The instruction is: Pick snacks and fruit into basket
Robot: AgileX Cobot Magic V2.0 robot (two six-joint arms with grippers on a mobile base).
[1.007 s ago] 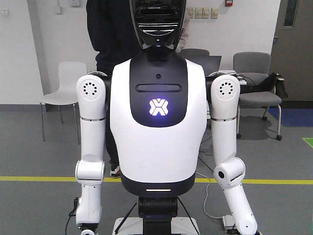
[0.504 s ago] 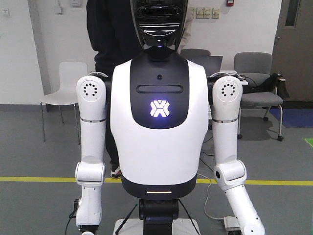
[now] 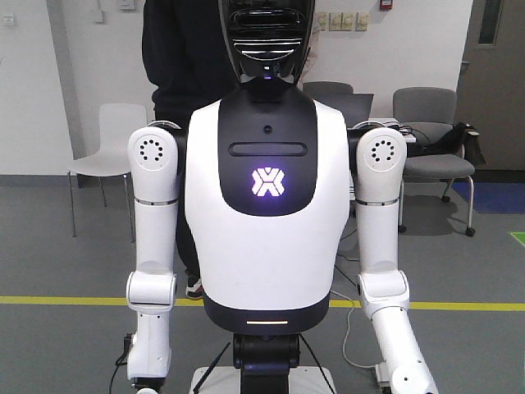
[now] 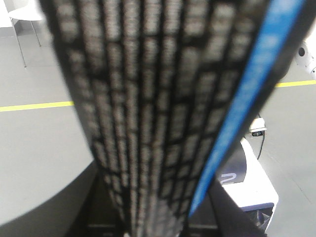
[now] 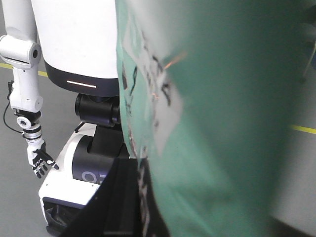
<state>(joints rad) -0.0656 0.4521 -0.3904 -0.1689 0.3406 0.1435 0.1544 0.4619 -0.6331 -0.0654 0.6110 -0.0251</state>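
In the right wrist view, a teal snack pouch (image 5: 222, 123) with dark print fills the frame from 12 to 6 o'clock, very close and blurred. My right fingers do not show, so I cannot tell if they are wide or narrow. In the left wrist view, a dark thing (image 4: 148, 108) with pale rows and a blue stripe covers the middle. My left fingers are hidden too, and I cannot tell their state. A white robot (image 3: 267, 230) stands in front of me.

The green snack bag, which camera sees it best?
The right wrist view. The green snack bag fills most of it, close and blurry, with some print showing. The front-facing view shows a white robot and the left wrist view a dark woven thing; neither shows the bag.
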